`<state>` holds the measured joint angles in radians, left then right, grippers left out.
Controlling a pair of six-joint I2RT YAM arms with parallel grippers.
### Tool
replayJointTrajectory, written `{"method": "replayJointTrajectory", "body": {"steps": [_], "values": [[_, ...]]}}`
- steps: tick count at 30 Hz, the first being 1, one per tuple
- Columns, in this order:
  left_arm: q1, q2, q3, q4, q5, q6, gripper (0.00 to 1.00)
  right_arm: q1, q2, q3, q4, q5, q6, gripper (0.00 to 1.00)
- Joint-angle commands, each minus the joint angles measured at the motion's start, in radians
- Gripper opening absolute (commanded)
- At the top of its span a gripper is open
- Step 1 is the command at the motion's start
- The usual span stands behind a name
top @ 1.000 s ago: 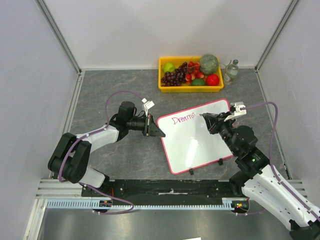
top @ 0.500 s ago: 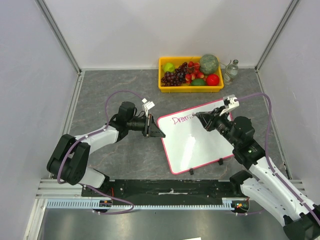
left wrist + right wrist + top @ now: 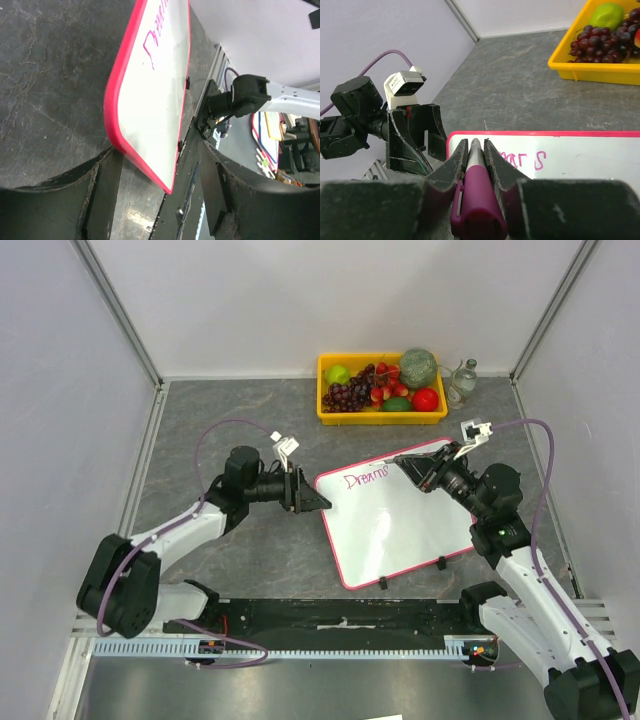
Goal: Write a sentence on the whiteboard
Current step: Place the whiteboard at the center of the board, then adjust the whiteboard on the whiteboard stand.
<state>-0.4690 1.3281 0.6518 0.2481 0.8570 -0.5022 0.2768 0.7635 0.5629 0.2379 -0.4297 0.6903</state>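
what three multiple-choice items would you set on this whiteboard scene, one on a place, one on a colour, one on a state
1. Where does the yellow tray stand?
A) beyond the whiteboard, at the far edge of the table
B) between the arm bases
C) at the near left corner

2. What colour is the writing on the whiteboard?
A) black
B) green
C) pink

3. How are the right fingers?
A) spread wide and empty
B) shut on a marker
C) shut on the whiteboard's rim

Answers:
1 A: the top view shows the yellow tray by the back wall, past the whiteboard.
2 C: the writing shows pink in the top view.
3 B: the right wrist view shows both fingers pressed against the marker.
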Motion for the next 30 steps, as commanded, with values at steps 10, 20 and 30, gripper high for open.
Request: {"method": "replayJointTrajectory", "body": {"steps": [10,20,30], "values": [[-0.138,-0.043,-0.208,0.454,-0.355,-0.386,0.7,-0.021,-0.009,-0.006,0.064,-0.063,0.046,0.0],[-0.211,0.186,-0.27,0.899,-0.397,-0.484,0.14,-0.019,-0.013,0.014,0.034,-0.049,0.018,0.0],[-0.201,0.264,-0.299,0.906,-0.23,-0.383,0.02,-0.021,-0.013,0.023,0.018,-0.046,0.003,0.0]]}}
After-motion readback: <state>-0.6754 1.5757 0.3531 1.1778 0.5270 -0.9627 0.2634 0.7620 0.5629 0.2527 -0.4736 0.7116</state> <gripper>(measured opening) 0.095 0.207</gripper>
